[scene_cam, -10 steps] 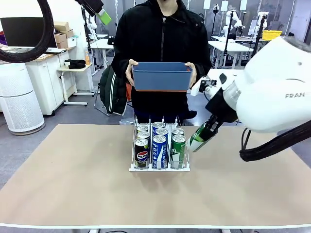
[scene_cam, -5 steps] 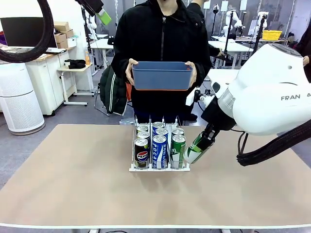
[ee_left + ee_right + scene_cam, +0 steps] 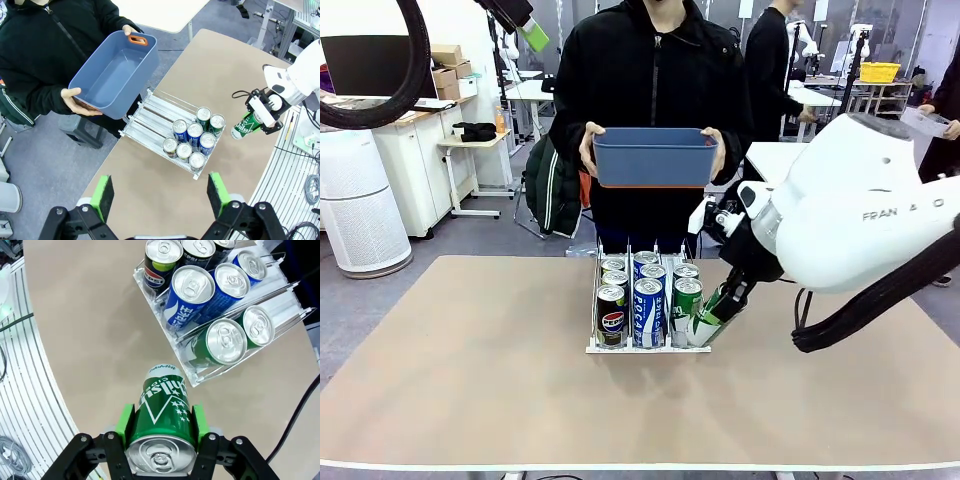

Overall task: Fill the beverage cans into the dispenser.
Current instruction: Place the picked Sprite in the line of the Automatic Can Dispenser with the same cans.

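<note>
The right gripper [image 3: 161,437] holds a green can [image 3: 162,415], tilted, just beside the dispenser [image 3: 648,345] on the tabletop [image 3: 470,380]. The left gripper [image 3: 161,192] stands wide, high above, holding nothing.

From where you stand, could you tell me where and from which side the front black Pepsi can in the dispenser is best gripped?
Grip the front black Pepsi can from above, near its silver top. It stands upright in the dispenser, with another can right behind it, a blue can beside it and wire dividers along its lane, so its sides are probably too crowded.
</note>
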You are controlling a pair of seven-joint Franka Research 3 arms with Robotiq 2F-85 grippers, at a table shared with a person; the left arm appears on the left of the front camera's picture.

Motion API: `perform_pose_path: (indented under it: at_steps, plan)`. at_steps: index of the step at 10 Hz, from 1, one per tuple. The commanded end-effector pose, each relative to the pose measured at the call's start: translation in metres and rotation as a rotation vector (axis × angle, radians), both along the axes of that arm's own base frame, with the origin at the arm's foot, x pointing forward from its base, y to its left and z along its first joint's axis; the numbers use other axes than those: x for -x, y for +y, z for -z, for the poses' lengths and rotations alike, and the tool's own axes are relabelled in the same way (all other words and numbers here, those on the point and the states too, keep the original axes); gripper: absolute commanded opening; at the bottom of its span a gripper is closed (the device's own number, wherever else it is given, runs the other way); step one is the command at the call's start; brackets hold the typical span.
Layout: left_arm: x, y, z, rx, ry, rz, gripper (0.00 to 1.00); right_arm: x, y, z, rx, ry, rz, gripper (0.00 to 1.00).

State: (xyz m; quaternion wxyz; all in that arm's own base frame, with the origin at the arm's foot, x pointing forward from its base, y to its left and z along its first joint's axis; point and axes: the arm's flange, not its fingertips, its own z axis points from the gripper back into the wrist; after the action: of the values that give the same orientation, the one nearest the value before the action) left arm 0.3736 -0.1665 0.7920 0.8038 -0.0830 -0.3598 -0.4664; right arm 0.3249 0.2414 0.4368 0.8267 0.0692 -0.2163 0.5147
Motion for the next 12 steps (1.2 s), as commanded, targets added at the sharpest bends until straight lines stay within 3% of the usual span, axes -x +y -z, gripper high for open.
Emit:
perform_pose_path:
  at_steps: [1,8,12]
  plan:
    - [0.0,0.001,0.0,0.012,0.004,0.002,1.0,0.021,-0.014,0.036,-0.038,-0.055,-0.018,0.58]
    - [0.0,0.001,0.0,0.012,0.004,0.002,1.0,-0.016,-0.001,0.044,-0.013,-0.218,0.021,0.58]
    - [0.0,0.001,0.0,0.012,0.004,0.002,1.0,-0.031,0.008,0.044,0.0,-0.236,0.031,0.58]
